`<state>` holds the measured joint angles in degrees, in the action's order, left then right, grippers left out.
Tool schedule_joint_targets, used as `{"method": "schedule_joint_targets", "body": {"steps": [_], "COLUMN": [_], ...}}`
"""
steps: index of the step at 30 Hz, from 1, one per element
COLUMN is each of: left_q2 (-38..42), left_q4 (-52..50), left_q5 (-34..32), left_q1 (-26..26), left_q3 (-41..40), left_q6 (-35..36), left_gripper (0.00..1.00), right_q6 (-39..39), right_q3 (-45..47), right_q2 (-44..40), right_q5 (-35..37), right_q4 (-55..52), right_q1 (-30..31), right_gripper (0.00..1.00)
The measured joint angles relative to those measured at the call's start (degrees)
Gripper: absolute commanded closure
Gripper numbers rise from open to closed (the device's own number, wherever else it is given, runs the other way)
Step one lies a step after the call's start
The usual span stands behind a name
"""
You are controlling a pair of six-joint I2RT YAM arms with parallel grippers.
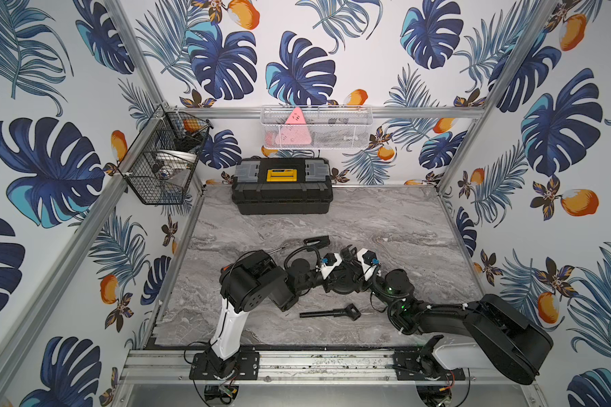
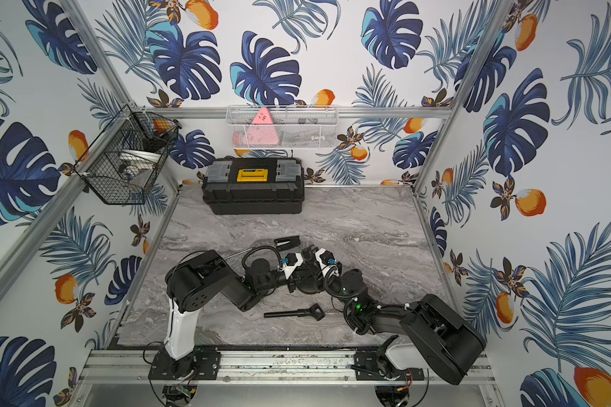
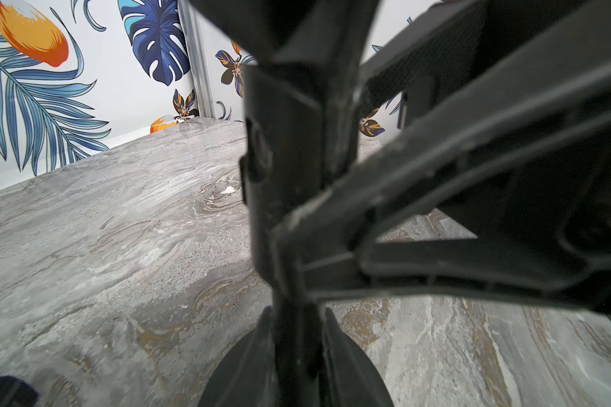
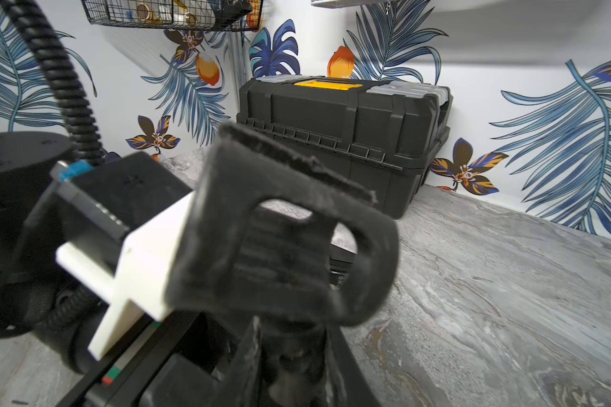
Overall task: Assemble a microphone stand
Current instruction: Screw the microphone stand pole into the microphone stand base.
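Both arms meet over the stand's round black base [image 1: 343,288] [image 2: 309,286] at mid-table. My left gripper [image 3: 297,317] [image 1: 343,269] is shut on the stand's upright black post [image 3: 283,141]. The right gripper [image 4: 293,338] [image 1: 351,266] grips the same dark post from the other side, its fingers [image 3: 473,158] crossing the left wrist view. A black clip [image 1: 316,241] [image 2: 287,241] lies just behind the arms. A black rod with a looped handle [image 1: 330,312] [image 2: 295,313] lies in front. A thin metal rod [image 1: 276,250] pokes out behind the left arm.
A black toolbox [image 1: 282,186] [image 4: 343,119] with a yellow latch stands at the back of the marble table [image 1: 385,225]. A black wire basket [image 1: 163,165] hangs on the left wall and a white mesh basket [image 1: 316,128] on the back wall.
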<state>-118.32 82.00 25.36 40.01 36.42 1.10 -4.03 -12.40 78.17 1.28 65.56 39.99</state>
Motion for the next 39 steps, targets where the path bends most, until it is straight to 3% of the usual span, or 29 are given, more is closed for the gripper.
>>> {"method": "schedule_joint_targets", "body": {"steps": [1,4,5,7,12,20,23,28,39], "left_q2": [-0.2,-0.6,-0.7,-0.7,-0.7,-0.9,-1.1,-1.2,-1.7], "left_q4": [0.4,1.1,1.2,1.4,1.2,0.9,1.2,1.4,2.1], "left_q5": [0.0,0.0,0.1,0.0,0.1,0.5,0.6,0.9,1.4], "left_q1": [0.0,0.0,0.0,0.0,0.0,-0.1,-0.1,-0.2,-0.2], "left_q3": [0.0,0.0,0.0,0.0,0.1,0.6,0.7,0.7,0.9], "left_q6": [-0.1,-0.6,-0.6,-0.6,0.0,0.1,0.1,0.0,0.0], "left_gripper": [0.85,0.86,0.86,0.86,0.85,0.85,0.84,0.84,0.84], "right_q6": [0.1,0.1,0.2,0.1,0.3,-3.4,-6.2,-11.2,-15.0], "right_q3": [0.0,-0.2,-0.3,-0.3,-2.1,-5.4,-8.4,-12.9,-14.3], "right_q2": [0.3,0.8,0.5,-1.0,-10.6,-19.5,-17.9,-10.7,-0.5], "right_q5": [0.3,0.7,0.7,1.2,-3.5,-29.3,-37.9,-46.2,-52.2], "right_q4": [0.4,0.9,0.6,-2.6,-14.0,-33.0,-36.8,-40.8,-35.3], "right_q1": [0.1,0.4,0.4,0.2,-3.7,-20.0,-24.0,-24.9,-24.7], "right_gripper": [1.00,0.53,0.42,0.36,0.33,0.39,0.40,0.41,0.40]}}
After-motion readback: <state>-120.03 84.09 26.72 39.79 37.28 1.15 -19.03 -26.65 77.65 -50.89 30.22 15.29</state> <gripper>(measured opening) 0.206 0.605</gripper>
